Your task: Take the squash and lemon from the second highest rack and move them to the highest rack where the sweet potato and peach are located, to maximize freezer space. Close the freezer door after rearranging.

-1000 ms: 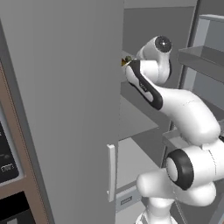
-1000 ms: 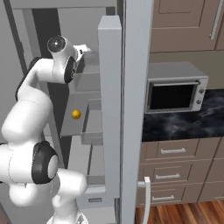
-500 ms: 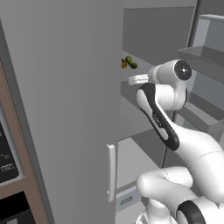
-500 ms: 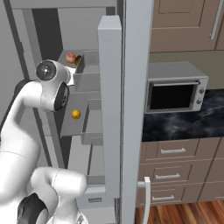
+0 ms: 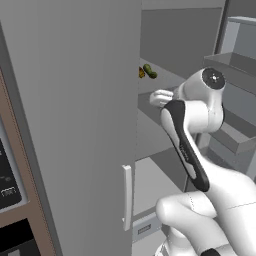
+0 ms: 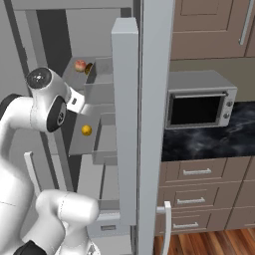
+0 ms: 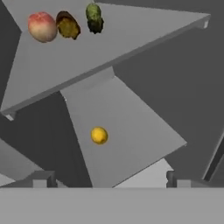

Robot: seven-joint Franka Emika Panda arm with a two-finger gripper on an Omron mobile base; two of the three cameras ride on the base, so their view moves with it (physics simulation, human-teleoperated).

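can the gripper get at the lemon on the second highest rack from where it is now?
Probably yes. In the hand view the lemon lies alone on the second highest rack, straight ahead of the open gripper, with nothing between. The squash already sits up on the highest rack.

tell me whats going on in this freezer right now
A white robot arm is rearranging food in an open freezer. The squash already lies on the highest rack beside the sweet potato and the peach. The lemon sits alone on the second highest rack. The gripper is open and empty, looking toward the lemon. The freezer door stands open.
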